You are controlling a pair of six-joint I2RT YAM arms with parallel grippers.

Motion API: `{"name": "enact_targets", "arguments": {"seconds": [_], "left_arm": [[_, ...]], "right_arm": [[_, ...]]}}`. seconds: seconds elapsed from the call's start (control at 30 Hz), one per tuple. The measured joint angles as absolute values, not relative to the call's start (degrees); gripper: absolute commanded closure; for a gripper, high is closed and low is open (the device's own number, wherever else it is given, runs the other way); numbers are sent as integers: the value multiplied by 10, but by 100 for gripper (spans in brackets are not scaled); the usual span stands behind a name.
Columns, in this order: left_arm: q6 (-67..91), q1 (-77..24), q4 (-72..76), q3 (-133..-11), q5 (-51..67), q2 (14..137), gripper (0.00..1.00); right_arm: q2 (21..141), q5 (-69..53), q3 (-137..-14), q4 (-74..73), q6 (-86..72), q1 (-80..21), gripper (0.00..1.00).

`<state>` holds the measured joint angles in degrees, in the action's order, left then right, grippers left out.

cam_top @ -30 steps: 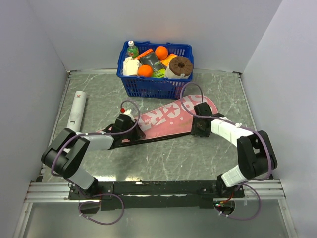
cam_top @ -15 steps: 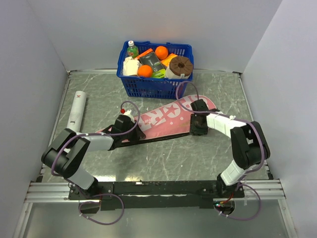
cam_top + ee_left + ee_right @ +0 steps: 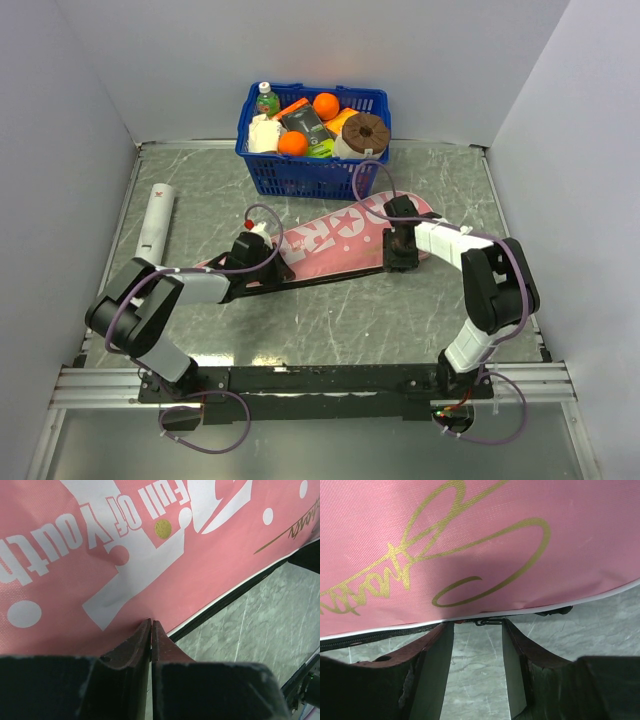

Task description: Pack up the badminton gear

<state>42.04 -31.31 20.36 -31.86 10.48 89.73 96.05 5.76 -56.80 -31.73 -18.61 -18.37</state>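
Pink cover flat, white tube apart

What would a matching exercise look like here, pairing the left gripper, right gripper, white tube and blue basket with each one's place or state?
Things:
1. left gripper
2. right gripper
3. white tube
4. blue basket

Places or states:
A. at the far edge, holding groceries
B. open, at the pink cover zipper
C. lying alone at the left
D. shut on the cover's edge

Pairs: 1-D, 2-B, 3-C, 4-A

White arms, black joints; looping purple cables.
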Motion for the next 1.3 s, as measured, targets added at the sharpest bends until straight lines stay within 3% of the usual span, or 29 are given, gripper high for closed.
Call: {"name": "enact_targets", "arguments": {"seconds": [0.53,1.3], "left_arm": [[420,-313,211,-314,112,897,90],[420,-313,216,-311,118,897,91]], "right_arm": [[923,-15,-554,-341,-197,-228,46],[899,79,-536,-333,-264,-203,45]]}}
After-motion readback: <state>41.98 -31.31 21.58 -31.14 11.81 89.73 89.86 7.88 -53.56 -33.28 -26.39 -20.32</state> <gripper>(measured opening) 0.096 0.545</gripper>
